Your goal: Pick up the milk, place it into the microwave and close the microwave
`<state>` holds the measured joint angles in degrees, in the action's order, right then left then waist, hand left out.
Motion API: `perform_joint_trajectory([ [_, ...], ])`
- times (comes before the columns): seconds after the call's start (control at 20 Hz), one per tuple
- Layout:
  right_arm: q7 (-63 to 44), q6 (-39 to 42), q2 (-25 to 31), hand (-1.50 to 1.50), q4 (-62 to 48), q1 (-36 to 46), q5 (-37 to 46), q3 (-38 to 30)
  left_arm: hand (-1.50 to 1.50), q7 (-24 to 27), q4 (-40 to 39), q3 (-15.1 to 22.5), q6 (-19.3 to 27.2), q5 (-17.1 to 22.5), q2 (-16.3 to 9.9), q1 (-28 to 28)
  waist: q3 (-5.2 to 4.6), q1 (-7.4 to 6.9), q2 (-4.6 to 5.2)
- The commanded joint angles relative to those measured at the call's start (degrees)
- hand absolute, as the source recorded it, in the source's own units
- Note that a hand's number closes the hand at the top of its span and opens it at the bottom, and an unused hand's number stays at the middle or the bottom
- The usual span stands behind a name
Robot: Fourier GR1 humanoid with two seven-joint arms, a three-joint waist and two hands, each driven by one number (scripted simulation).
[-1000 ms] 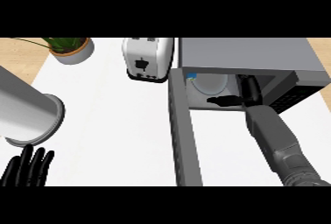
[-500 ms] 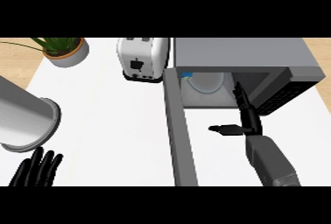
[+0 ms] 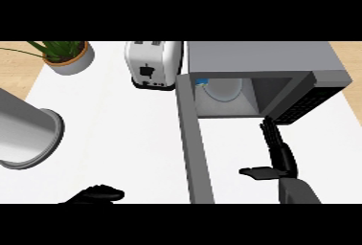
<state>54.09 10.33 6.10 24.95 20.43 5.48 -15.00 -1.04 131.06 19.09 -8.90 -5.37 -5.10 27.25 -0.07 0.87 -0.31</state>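
Right hand [image 3: 277, 153] sits in the lower right of the frame, fingers straight and pointing up toward the microwave [image 3: 262, 62], thumb stuck out to the left, holding nothing. It hangs just below the oven's open mouth, clear of it, which reads as a hand with its load already delivered. And there is the milk [image 3: 225, 89], the small blue thing beside the pale round turntable plate, inside the cavity at its back left, set well back so the door can swing past it.

That door [image 3: 192, 143] is wide open, a long grey slab running down the frame from the cavity's left edge to the bottom. My judgement: the placing is done and only the closing remains, and the door lies to the left of the right hand, so a push from its outer side looks like the call.

Left hand [image 3: 96, 195] is low at the bottom left, fingers curled in on nothing, well away from the action.

Across the white table [image 3: 113, 134]: a toaster [image 3: 151, 64] just left of the microwave, a potted plant [image 3: 67, 55] in the upper left corner, and a large grey cylinder [image 3: 25, 131] at the left edge.
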Motion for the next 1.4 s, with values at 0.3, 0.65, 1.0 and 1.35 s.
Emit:
perform_joint_trajectory([
  [0.3, -1.00, 9.45, 1.09, -1.50, 21.65, -19.08, -4.59, 3.94, 1.50, -1.51, -9.17, 1.97, -2.14, -1.28, 0.23, -9.40, -0.01, 0.11, 0.08],
  [0.65, -3.15, 10.76, 2.17, -1.50, 33.71, -29.85, -7.75, 5.34, 1.50, -7.30, -18.92, 3.76, -5.54, -2.69, 1.52, -23.20, 0.02, 0.73, 0.23],
  [1.0, -2.81, 14.61, 6.52, -1.50, 36.20, -31.43, -11.04, 4.37, 1.50, -8.31, -31.17, 12.35, -4.21, -4.40, 5.04, -30.32, 0.08, -0.22, 0.34],
  [1.35, -3.06, 18.58, 8.22, -1.50, 45.80, -39.32, -14.42, 6.28, 1.50, -5.39, -45.58, 23.41, 9.99, -6.03, 5.08, -43.67, 0.07, 1.02, 0.41],
])
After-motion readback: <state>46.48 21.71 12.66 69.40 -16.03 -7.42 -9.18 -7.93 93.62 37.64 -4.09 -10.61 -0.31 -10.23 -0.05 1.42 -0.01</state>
